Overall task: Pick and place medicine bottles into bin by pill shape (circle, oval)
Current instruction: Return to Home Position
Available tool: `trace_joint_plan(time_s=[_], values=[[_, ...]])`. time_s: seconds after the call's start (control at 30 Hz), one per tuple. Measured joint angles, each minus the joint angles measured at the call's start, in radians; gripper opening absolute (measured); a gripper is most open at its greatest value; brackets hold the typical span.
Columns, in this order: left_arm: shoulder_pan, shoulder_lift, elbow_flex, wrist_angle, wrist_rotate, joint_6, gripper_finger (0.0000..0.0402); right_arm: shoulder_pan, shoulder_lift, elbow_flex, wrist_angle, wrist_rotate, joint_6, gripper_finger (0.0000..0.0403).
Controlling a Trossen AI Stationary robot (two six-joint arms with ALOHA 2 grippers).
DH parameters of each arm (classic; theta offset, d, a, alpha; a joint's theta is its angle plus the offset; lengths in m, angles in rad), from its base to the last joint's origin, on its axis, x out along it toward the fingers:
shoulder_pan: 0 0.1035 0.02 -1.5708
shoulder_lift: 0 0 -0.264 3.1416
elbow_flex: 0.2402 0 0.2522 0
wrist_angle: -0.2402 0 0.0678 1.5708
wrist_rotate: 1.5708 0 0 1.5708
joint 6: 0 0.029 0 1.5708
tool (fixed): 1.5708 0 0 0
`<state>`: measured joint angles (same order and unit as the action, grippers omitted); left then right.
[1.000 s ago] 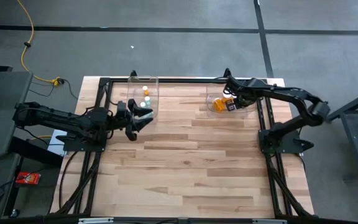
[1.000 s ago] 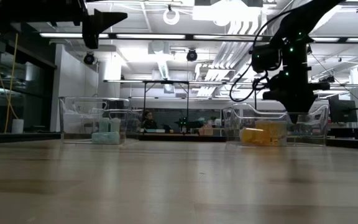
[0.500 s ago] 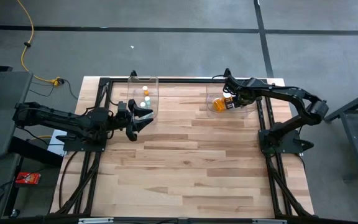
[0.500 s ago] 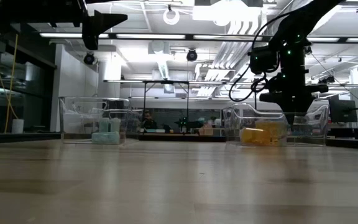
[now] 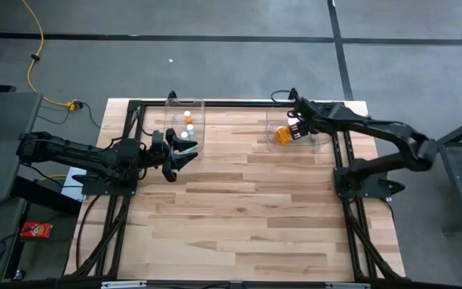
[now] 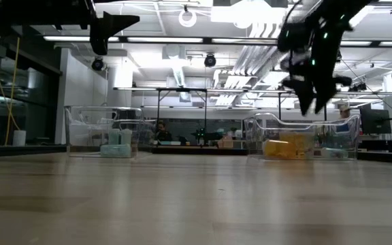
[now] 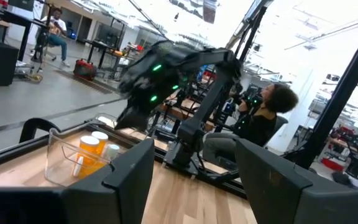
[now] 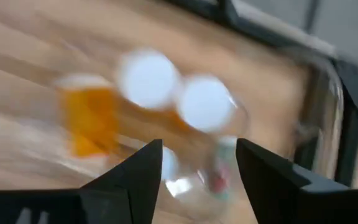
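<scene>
Several amber bottles with white caps (image 8: 148, 78) lie in the clear right bin (image 5: 283, 134), which stands at the table's far right. Pale greenish bottles (image 5: 188, 122) lie in the clear left bin (image 5: 185, 120) at the far left. My right gripper (image 5: 293, 129) hangs open and empty above the right bin; it also shows in the low view (image 6: 312, 107) and in its own wrist view (image 8: 197, 177). My left gripper (image 5: 189, 151) is open and empty, level above the near end of the left bin, pointing toward the table's right; it also shows in its own wrist view (image 7: 191, 180).
A black frame (image 5: 239, 103) runs along the table's far edge and both sides. The wooden table top (image 5: 239, 209) stretches from the bins to the near edge. A seated person (image 7: 260, 118) shows in the room beyond the right arm.
My right gripper has risen a little at the right bin, from the level of its walls to about its rim, and has drifted a little toward the table's far edge. The amber bottles stay in the bin.
</scene>
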<state>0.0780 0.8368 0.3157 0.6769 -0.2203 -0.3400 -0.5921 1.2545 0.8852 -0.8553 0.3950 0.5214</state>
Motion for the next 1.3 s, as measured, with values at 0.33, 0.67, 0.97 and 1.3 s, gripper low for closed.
trace_joint_plan(time_s=[0.33,0.67,0.97,1.3], values=[[0.000,0.000,0.000,0.000,-0.001,-0.043,0.0213,0.350,-0.302,0.000,0.451,-0.025,-0.115,0.0199],[0.000,-0.017,0.146,-0.210,0.000,0.072,0.0213,0.610,-0.277,0.000,0.684,-0.066,-0.185,0.0199],[0.005,-0.016,0.399,-0.580,0.000,0.200,0.0213,0.668,-0.272,0.000,0.718,-0.066,-0.392,0.0199],[0.005,-0.023,0.412,-0.569,-0.002,0.221,0.0213,0.666,-0.272,0.000,0.717,-0.066,-0.417,0.0199]])
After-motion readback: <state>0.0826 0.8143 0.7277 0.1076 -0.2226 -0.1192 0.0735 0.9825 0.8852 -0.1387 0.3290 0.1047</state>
